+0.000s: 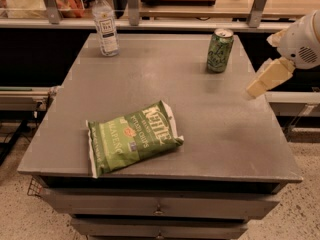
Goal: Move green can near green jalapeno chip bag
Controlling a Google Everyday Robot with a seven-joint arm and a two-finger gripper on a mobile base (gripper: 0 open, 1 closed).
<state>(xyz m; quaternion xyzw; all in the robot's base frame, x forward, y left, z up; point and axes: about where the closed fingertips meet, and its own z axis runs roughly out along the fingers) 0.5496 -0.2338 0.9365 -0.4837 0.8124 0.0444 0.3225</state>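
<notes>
The green can (220, 50) stands upright at the far right of the grey table (210, 129), its silver top showing. The green jalapeno chip bag (132, 137) lies flat near the table's front left, with white "Kettle" lettering facing up. My gripper (259, 85) comes in from the right edge of the view. It hangs over the table's right side, to the right of the can and a little nearer the front, apart from it. It holds nothing that I can see.
A clear water bottle (105, 23) stands upright at the table's far left corner. A counter with metal posts (133, 4) runs behind the table. Drawers (159, 208) sit under the table's front edge.
</notes>
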